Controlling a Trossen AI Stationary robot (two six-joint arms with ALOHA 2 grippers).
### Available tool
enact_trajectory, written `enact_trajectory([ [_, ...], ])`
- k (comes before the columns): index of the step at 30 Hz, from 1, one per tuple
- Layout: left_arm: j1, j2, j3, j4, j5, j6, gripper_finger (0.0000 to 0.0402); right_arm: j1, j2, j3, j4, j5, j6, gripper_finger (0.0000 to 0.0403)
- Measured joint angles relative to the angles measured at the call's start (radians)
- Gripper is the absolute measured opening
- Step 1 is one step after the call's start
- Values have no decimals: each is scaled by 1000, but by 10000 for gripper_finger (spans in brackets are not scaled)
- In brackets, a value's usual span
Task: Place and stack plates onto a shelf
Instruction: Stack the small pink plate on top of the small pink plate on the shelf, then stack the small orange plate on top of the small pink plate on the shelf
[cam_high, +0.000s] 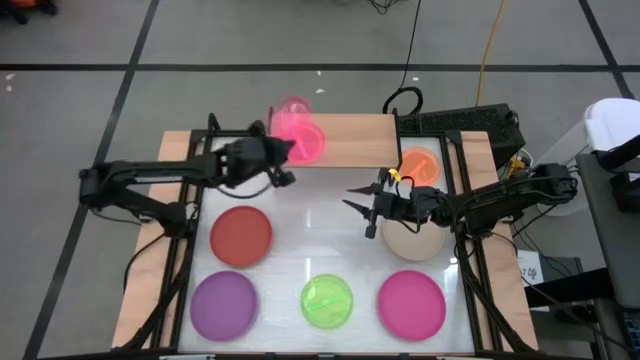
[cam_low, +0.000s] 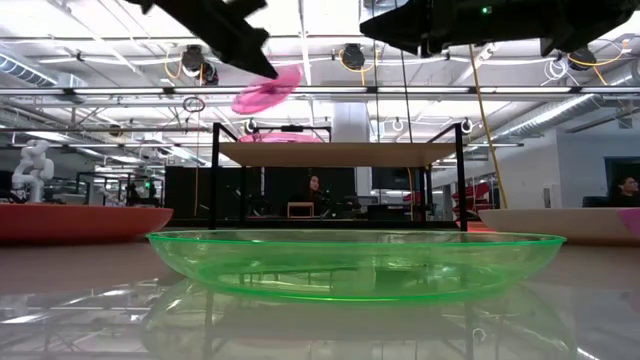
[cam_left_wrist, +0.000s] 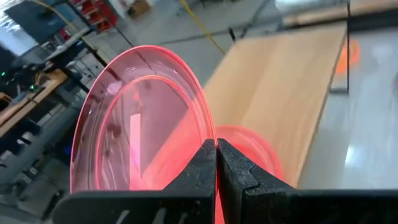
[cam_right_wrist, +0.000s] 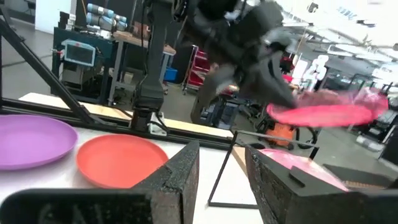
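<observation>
Shelf (cam_high: 360, 140) below (left hand (cam_high: 284, 150)) pink plate (cam_high: 296, 122).

I see bright, even light from ceiling strips in the low view. The white bench (cam_high: 320, 235) throws glare near its middle. The pink plate (cam_right_wrist: 326, 114) smears with motion blur in my right wrist view, and the red plate (cam_low: 355, 262) up close looks soft.
</observation>
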Motion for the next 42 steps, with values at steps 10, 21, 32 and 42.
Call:
enact_trajectory([
  [10,-1,178,51,-67,-21,77,30,33,-58,0,-47,158,-41,112],
  [21,-15,137,51,-61,-53,37,160,39,-80,0,-79,173,-15,112],
  [32,-99,-126,22,-133,15,-103,170,59,-271,39,-623,456,137,112],
  [42,-117,-405,-361,272,114,-217,170,72,-427,105,-1318,324,515,112],
])
